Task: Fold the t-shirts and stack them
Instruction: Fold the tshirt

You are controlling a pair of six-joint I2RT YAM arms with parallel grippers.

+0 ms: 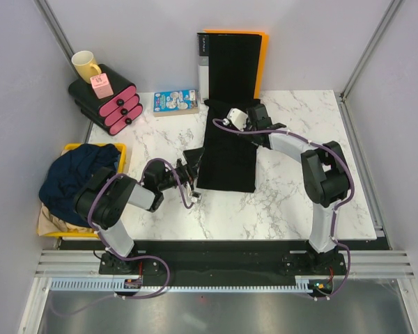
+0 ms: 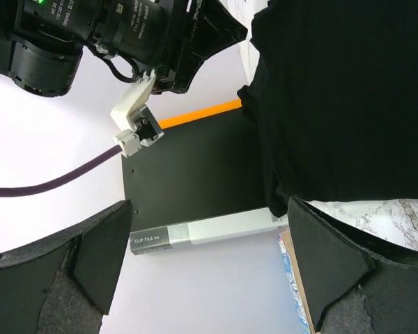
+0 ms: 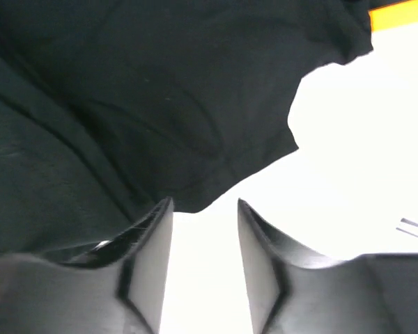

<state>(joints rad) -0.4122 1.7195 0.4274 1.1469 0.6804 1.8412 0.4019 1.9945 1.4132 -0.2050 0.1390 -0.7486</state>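
Black tee (image 1: pixel 226 149) folded long, mid counter (image 1: pixel 292 202).
R fingers (image 3: pixel 150 257) slightly apart at hem nr back edge; L fingers (image 2: pixel 97 257) wide apart beside its left edge.

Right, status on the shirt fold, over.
Left gripper open. Right gripper open at black shirt's far edge. Shirt lies in long strip. Binder close behind.

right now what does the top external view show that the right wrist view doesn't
Only top external: the navy t-shirt heaped in the yellow bin, the yellow mug and the marble table. Only right wrist: the gap between the fingers of the right end effector, which stand apart at the cloth's edge. Both: the black t-shirt and the binder's orange edge.
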